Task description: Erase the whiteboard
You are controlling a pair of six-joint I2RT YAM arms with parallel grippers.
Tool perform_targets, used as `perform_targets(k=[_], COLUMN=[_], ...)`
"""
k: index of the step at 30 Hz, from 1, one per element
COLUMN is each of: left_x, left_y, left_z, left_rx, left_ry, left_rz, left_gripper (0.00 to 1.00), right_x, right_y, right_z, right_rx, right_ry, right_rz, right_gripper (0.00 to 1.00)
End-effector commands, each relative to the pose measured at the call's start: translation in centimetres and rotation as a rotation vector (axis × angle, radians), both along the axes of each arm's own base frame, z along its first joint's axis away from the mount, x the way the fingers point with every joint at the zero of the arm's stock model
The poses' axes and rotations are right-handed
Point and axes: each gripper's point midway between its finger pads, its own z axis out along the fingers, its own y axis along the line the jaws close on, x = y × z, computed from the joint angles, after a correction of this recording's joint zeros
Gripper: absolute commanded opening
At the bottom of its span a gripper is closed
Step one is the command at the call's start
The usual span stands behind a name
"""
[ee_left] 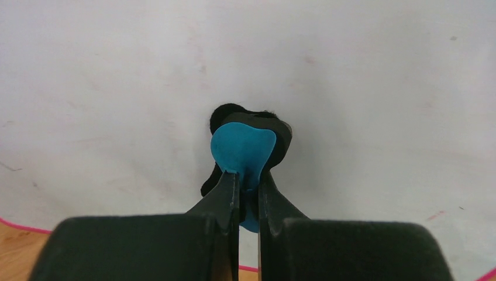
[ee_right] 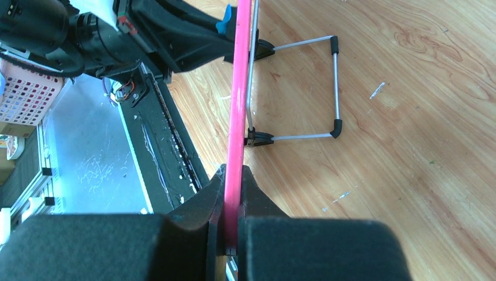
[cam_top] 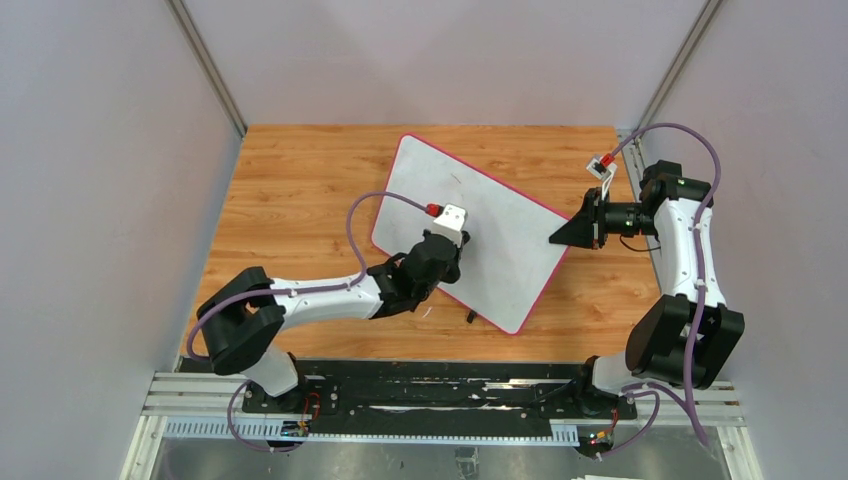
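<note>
Whiteboard [cam_top: 512, 262], white with a thin pink-red rim and rounded corners, stands tilted at the centre of the top view on the wooden table [cam_top: 290, 200], its long sides running from upper left to lower right. In the left wrist view its surface [ee_left: 351, 88] fills nearly the whole frame and bears only faint smudges, with the rim showing in the lower corners. In the right wrist view the rim [ee_right: 240, 88] runs edge-on up the middle of the frame, and behind it, at upper centre, a wire stand [ee_right: 335, 88] with small black feet [ee_right: 260, 139] rests on the table. Left gripper [ee_left: 248, 178], over the board's lower left part in the top view, has its jaws narrowly closed on a blue-and-black eraser [ee_left: 243, 149], whose black side faces the board; whether it touches cannot be told for certain. Right gripper [ee_right: 233, 175], at the board's right edge in the top view [cam_top: 553, 240], is clamped on the pink-red rim, one finger on either face of the board.
</note>
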Motion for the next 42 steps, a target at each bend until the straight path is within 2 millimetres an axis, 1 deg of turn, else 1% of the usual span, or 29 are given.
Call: perform_targets(k=[1, 5, 9, 13, 15, 18, 21, 28, 34, 38, 42], left_x=[-3.4, -5.5, -7.8, -9.7, -10.5, -10.7, -10.3, -8.4, -6.5, -5.3, -3.8], left_y=[-5.4, -7.6, -10.4, -12.7, -13.6, -13.7, -12.8, -9.8, -7.1, -4.8, -1.9], left_z=[0.3, 0.2, 0.0, -0.3, -0.5, -0.6, -0.5, 0.1, -0.4, -0.7, -0.4], left_rx=[-0.126, -0.152, -0.149, -0.148, -0.143, -0.136, -0.120, -0.051, -0.003, 0.034, 0.066], left_ry=[0.064, 0.084, 0.091, 0.106, 0.106, 0.104, 0.081, 0.021, 0.007, -0.003, -0.019], left_rz=[-0.157, -0.217, -0.291, -0.351, -0.375, -0.377, -0.349, -0.273, -0.220, -0.175, -0.117], left_gripper=[0.00, 0.00, 0.00, 0.00, 0.00, 0.00, 0.00, 0.00, 0.00, 0.00, 0.00], right_x=[-0.9, -0.8, -0.8, -0.9, -0.9, -1.0, -1.0, -1.0, -1.1, -1.1, -1.0], right_y=[1.3, 1.3, 1.3, 1.3, 1.3, 1.3, 1.4, 1.4, 1.4, 1.3, 1.3], right_z=[1.0, 1.0, 1.0, 0.9, 1.0, 1.0, 1.1, 1.1, 1.2, 1.2, 1.2], right_rx=[0.037, 0.039, 0.038, 0.037, 0.035, 0.035, 0.036, 0.035, 0.032, 0.033, 0.033], right_ry=[-0.032, -0.030, -0.029, -0.028, -0.033, -0.035, -0.036, -0.038, -0.041, -0.040, -0.041], right_rz=[0.061, 0.061, 0.062, 0.063, 0.063, 0.063, 0.064, 0.064, 0.064, 0.063, 0.063], right_gripper=[0.01, 0.01, 0.01, 0.01, 0.01, 0.01, 0.01, 0.01, 0.01, 0.01, 0.01])
